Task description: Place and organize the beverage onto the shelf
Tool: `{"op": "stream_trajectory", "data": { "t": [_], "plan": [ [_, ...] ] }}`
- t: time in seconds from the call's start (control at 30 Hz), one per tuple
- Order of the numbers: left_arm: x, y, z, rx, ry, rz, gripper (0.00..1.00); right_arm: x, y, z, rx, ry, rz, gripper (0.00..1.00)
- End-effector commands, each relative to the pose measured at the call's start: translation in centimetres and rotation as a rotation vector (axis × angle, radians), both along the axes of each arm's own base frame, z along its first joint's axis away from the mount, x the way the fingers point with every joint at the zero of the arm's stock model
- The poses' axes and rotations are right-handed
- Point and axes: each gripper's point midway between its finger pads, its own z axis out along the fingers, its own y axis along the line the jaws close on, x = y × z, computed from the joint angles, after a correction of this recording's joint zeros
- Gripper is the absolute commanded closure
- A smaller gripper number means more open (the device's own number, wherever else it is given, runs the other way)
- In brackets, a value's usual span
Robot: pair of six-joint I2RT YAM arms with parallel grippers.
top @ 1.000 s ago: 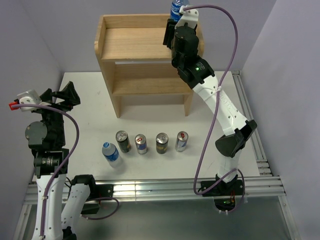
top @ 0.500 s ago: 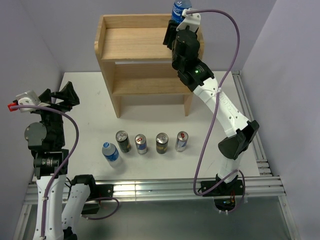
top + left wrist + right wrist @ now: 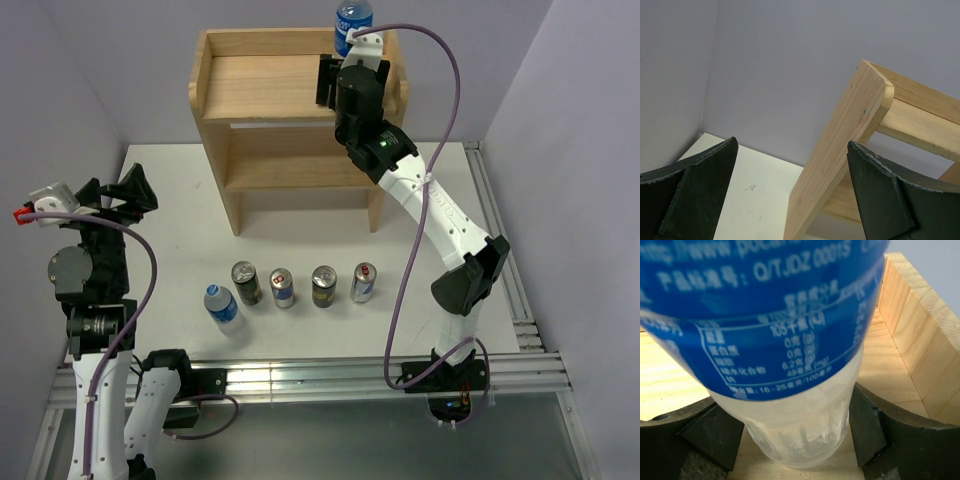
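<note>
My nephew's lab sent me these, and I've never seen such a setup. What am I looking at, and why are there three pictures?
These are two robot arms bolted to the near edge of a white table. Each ends in a two-finger gripper. The wide picture comes from a fixed camera above and behind them. The other two come from small cameras on the wrists, so each shows its own black fingers. On the table stand a wooden shelf, four cans in a row and a small bottle. The right gripper is letting go of a blue-labelled bottle on the shelf's top board, near its right end. The left gripper is open and holds nothing.
</note>
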Motion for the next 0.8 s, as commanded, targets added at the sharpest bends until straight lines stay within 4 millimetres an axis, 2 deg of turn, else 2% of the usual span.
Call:
{"op": "stream_trajectory", "data": {
  "t": [0.0,0.27,0.5,0.77],
  "plan": [
    [-0.5,0.3,0.8,0.001,-0.034,0.014,0.02,-0.1,0.0,-3.3,-0.052,0.1,-0.019,0.18],
    [-0.6,0.3,0.9,0.0,-0.037,0.014,0.02,-0.7,-0.6,-3.2,-0.057,0.097,-0.045,0.15],
    [-0.5,0.2,0.8,0.001,-0.036,0.011,0.02,-2.3,-1.7,-1.6,-0.049,0.074,-0.077,0.13],
    [-0.5,0.3,0.8,0.0,-0.034,0.012,0.02,-3.8,-2.0,-1.3,-0.043,0.074,-0.068,0.12]
  ]
}}
